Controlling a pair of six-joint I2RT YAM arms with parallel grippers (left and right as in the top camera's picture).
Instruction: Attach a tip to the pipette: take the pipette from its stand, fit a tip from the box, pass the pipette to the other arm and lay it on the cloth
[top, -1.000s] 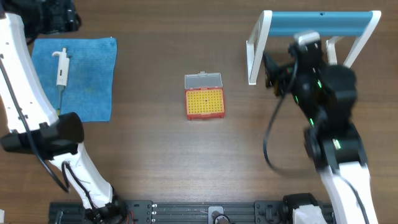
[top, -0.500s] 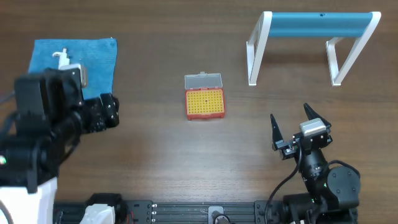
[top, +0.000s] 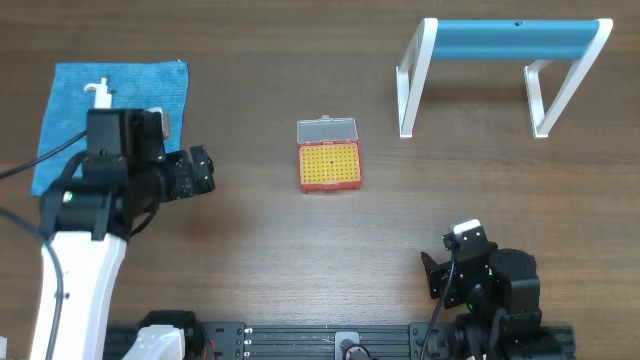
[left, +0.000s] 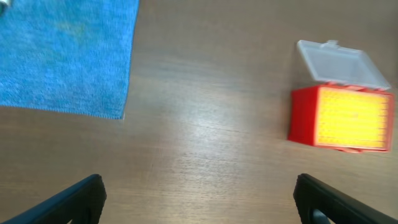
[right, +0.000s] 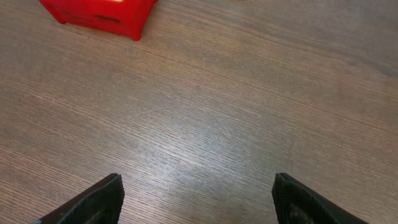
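The white pipette (top: 97, 92) lies on the blue cloth (top: 60, 130) at the far left, its lower part hidden under my left arm. My left gripper (top: 205, 172) hovers open and empty just right of the cloth, facing the red tip box (top: 329, 166), whose clear lid is folded back. The left wrist view has the cloth (left: 62, 56) and the tip box (left: 342, 115) ahead of the open gripper (left: 199, 211). My right gripper (top: 432, 276) is open and empty, low by its base. The blue and white stand (top: 505, 42) is at the back right.
Bare wooden table (top: 330, 260) spreads between the two arms. In the right wrist view the red tip box (right: 99, 12) lies far ahead of the gripper (right: 199, 208), with open wood between.
My right arm has pulled back from the stand to its base. The left arm has come down beside the cloth and shifted right. The pipette has stayed on the cloth.
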